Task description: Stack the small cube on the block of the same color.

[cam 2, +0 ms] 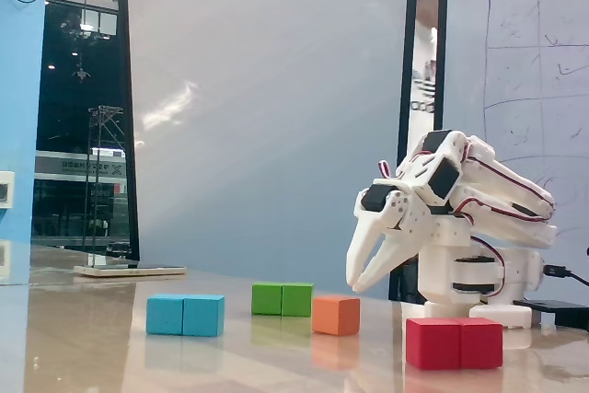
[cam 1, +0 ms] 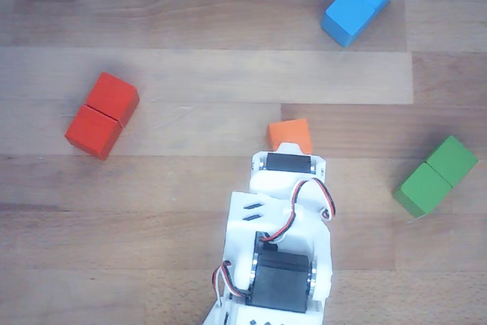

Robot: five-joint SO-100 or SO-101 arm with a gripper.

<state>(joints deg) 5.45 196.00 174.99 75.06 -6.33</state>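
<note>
The small orange cube (cam 1: 290,135) lies on the wooden table, its near side covered by my arm in the other view. In the fixed view the cube (cam 2: 335,314) sits on the table between the green and red blocks. The red two-cube block (cam 1: 102,114) lies far to the left in the other view, and in front at the right in the fixed view (cam 2: 454,342). My gripper (cam 2: 354,283) hangs tilted downward, just above and to the right of the orange cube, without touching it. Its jaws are shut and hold nothing.
A blue two-cube block (cam 1: 359,3) lies at the far right in the other view, and a green two-cube block (cam 1: 436,176) lies right of my arm. The arm's white body (cam 1: 281,249) comes in from the bottom edge.
</note>
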